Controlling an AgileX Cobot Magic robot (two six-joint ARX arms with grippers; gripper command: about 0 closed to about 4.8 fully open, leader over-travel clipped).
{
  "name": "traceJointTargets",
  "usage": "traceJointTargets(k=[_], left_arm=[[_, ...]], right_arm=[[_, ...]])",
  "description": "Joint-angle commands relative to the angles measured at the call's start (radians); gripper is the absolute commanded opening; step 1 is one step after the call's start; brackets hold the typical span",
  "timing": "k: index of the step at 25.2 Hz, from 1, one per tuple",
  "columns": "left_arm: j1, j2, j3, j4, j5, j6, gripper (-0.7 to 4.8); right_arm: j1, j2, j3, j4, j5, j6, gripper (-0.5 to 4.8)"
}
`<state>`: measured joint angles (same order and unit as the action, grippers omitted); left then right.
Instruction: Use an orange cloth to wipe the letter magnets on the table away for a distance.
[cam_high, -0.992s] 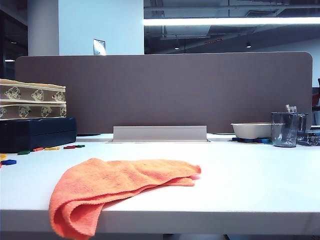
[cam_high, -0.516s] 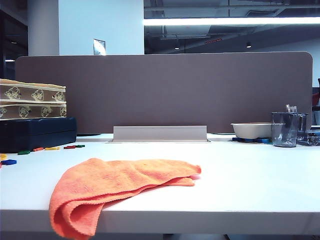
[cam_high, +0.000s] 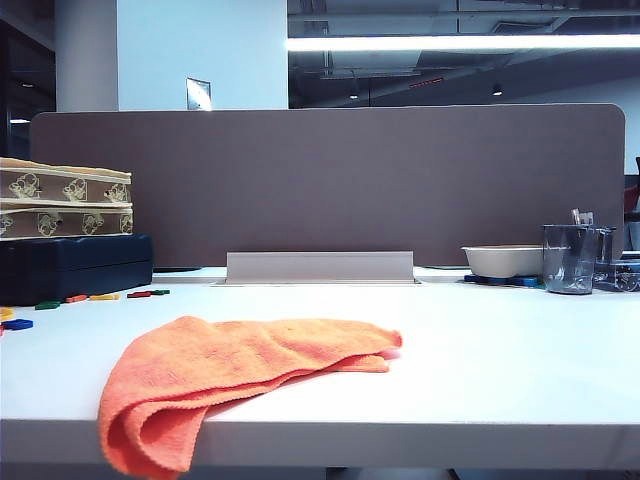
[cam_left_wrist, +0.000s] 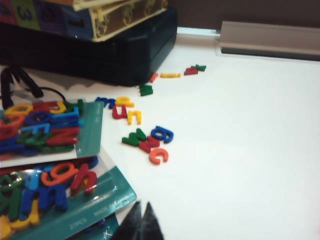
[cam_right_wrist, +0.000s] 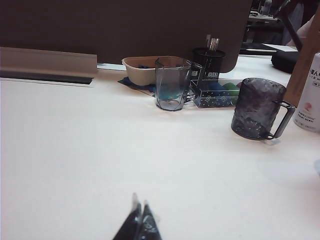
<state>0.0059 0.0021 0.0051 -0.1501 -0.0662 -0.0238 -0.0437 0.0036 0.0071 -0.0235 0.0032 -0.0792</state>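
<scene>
Exterior view: the cloth (cam_high: 235, 375) lies rumpled at the front of the desk (cam_high: 500, 370), one corner hanging over the front edge, nothing gripping it. A few magnets (cam_high: 100, 297) show far left near the dark case (cam_high: 75, 268). No arm in frame. Risk: a pinch on the overhanging corner could drag the cloth off the desk instead of lifting it.

Left wrist view: the left hand (cam_left_wrist: 140, 222) is clenched, tips together, empty, well above the desk and aimed toward the magnets (cam_left_wrist: 145, 137). These lie loose between the case (cam_left_wrist: 100, 55) and open desk. Sealed packs of letters (cam_left_wrist: 45, 130) sit just beside them. Risk: a wide wipe could catch the packs as well, or jam the loose letters against the case.

Right wrist view: the right hand (cam_right_wrist: 139, 222) is also clenched and empty, well above bare desk, pointing toward two cups (cam_right_wrist: 172, 82) and a bowl (cam_right_wrist: 140, 70). No cloth or magnets here. Risk: if this arm sweeps, it may knock the cups. Both hands must open before any grasp.
</scene>
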Motion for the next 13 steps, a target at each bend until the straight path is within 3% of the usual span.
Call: traceJointTargets(k=[1, 13], left_arm=[[-0.002, -0.001, 0.002, -0.002, 0.007, -0.003, -0.03], [-0.003, -0.001, 0.002, -0.002, 0.007, -0.003, -0.03]], right_arm=[[0.0, -0.004, -0.008, 0.016, 0.001, 0.001, -0.05], [0.0, -0.004, -0.008, 0.016, 0.001, 0.001, -0.05]])
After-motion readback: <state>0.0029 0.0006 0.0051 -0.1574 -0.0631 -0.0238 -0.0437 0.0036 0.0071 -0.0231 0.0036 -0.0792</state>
